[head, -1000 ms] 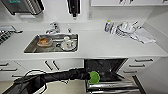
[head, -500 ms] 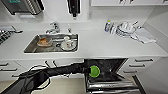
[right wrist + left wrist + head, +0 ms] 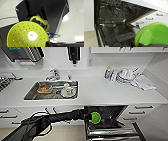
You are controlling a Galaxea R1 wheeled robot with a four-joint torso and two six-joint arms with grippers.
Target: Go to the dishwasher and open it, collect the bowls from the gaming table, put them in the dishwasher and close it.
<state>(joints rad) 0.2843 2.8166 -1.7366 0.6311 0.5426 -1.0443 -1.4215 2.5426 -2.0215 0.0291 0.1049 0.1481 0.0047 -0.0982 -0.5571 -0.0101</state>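
Observation:
The dishwasher (image 3: 110,127) stands open under the white counter, its door (image 3: 112,31) folded down and a dark rack inside. My left arm comes in from the left. My left gripper (image 3: 90,117) is shut on a green bowl (image 3: 95,117), held over the door's left side. In the left wrist view that bowl (image 3: 154,33) hangs tilted above the inner door panel. In the right wrist view that yellow-green bowl (image 3: 25,36) with holes and a loop handle hangs over the floor, with my left gripper shut on its handle. The gaming table is out of view.
A steel sink (image 3: 31,94) left of the dishwasher holds a few dishes. White dishes (image 3: 126,74), a bottle (image 3: 108,72) and a cloth (image 3: 143,82) lie on the counter at the right. Drawers (image 3: 142,109) flank the dishwasher on the right.
My left arm has lifted the green bowl a little and carried it slightly right, toward the open dishwasher.

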